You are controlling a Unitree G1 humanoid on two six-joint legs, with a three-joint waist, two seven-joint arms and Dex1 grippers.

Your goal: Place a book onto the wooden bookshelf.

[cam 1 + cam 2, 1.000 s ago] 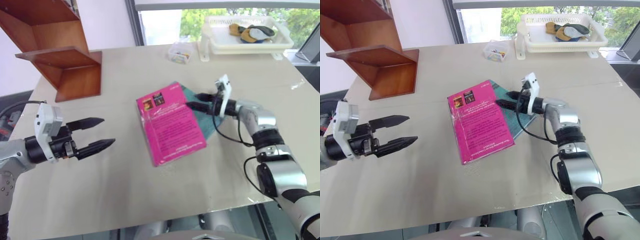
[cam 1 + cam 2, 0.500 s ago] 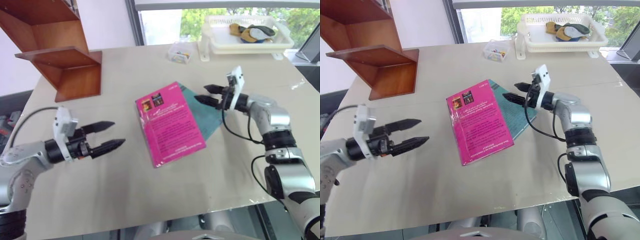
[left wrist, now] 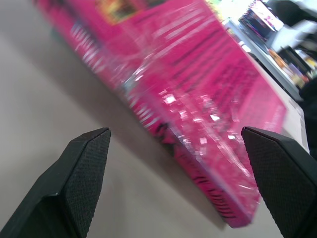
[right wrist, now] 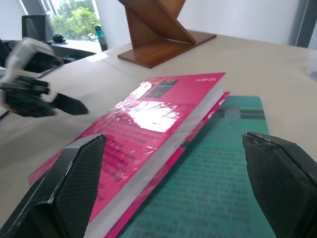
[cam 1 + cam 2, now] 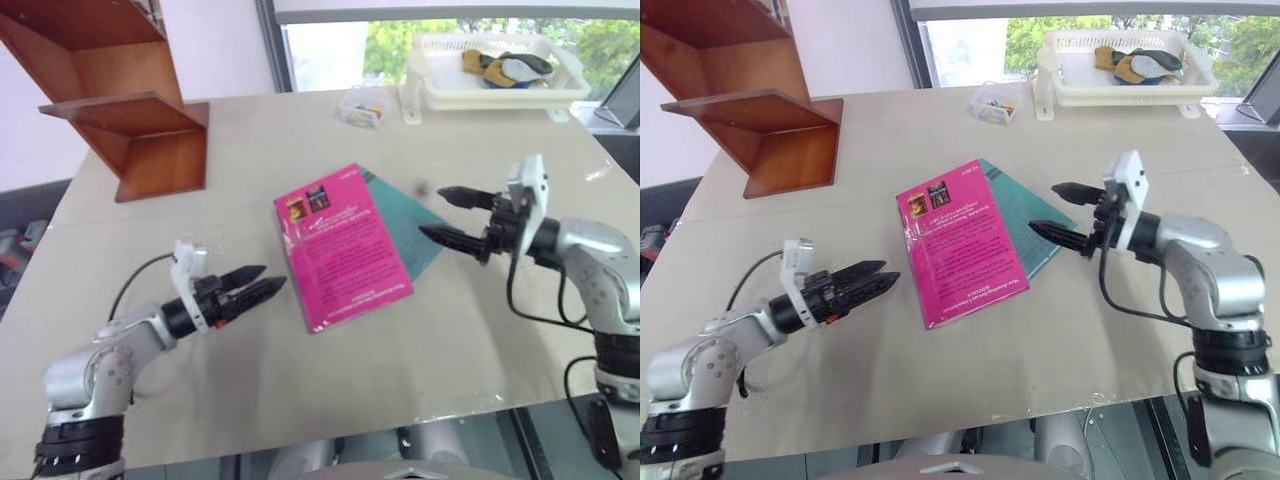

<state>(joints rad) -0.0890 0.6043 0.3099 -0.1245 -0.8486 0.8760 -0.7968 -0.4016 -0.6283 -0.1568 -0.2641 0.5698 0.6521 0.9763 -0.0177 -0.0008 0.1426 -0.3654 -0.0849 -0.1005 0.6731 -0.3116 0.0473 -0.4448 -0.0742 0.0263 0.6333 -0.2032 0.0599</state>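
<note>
The pink book lies flat mid-table, overlapping a teal book beneath its right side. The wooden bookshelf stands at the table's far left corner. My left gripper hovers low over the table just left of the pink book, pointing at its long edge, open and empty. My right gripper floats right of the teal book, apart from both books, open with nothing in it. In the right wrist view the pink book lies ahead, the bookshelf beyond it.
A white tray holding cloth items stands at the back right. A small clear box sits beside it. A dark object leans at the far right edge. The table's front edge runs close below both arms.
My left gripper has dropped toward the table, rolled, and moved right, close to the pink book. My right gripper has pulled back to the right, off the books, and risen slightly.
</note>
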